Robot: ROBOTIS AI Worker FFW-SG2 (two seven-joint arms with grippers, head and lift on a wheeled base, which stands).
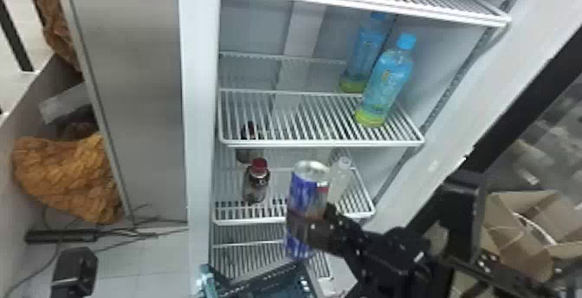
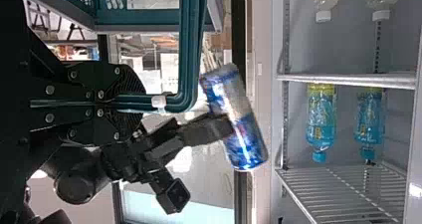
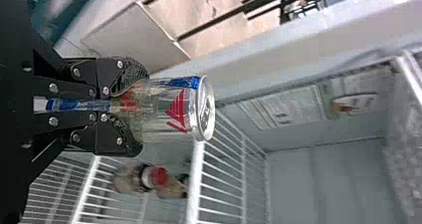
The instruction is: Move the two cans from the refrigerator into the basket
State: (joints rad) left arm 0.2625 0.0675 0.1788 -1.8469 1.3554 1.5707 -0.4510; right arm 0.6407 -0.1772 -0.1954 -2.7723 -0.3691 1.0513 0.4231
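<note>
the left end effector [image 2: 133, 102] pinched the green basket [image 1: 281, 286] by its rim; next, a can [image 1: 302, 189] hung slightly tilted before the refrigerator shelves [image 1: 320, 144], pinched by the right end effector [image 1: 308, 230]; farther right, a blue bottle [image 1: 384, 85] stood shelved.

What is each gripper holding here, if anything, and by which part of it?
The right gripper holds a can around its middle; the left gripper holds the basket by its edge.
</note>
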